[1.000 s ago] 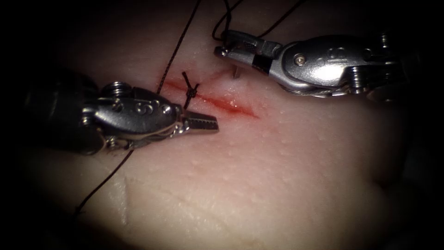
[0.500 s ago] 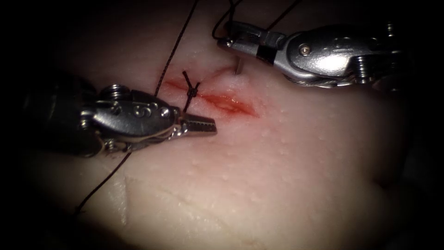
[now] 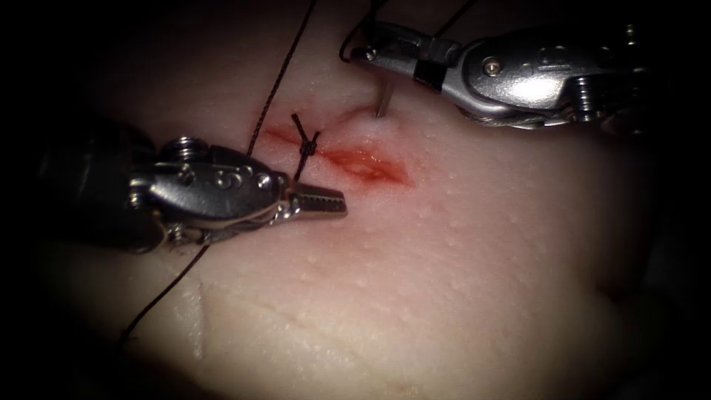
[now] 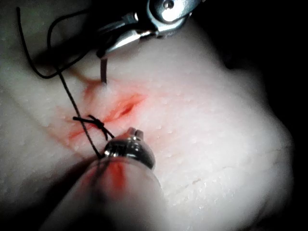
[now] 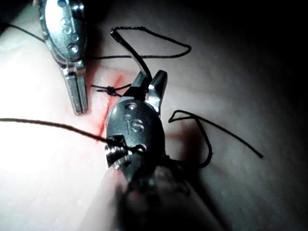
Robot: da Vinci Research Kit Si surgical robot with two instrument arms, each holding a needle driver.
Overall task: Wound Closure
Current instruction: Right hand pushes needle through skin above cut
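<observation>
- Right end effector point(image 3: 381, 59): open around curved needle point(image 3: 384, 100), tip in tissue point(image 3: 444, 259) above cut point(image 3: 355, 163).
- Left end effector point(image 3: 318, 200): jaws together, holding nothing, beside knot point(image 3: 306, 146).
- Thread point(image 3: 281, 74): crosses tissue.

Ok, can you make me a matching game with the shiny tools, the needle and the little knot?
Things:
1. right tool
2. left tool
3. needle
4. knot

States:
A. tied across the cut
B. jaws shut, holding nothing, just below the cut
C. tip in the tissue above the cut
D. jaws open around the needle's upper part

Pairs: 1-D, 2-B, 3-C, 4-A
</observation>
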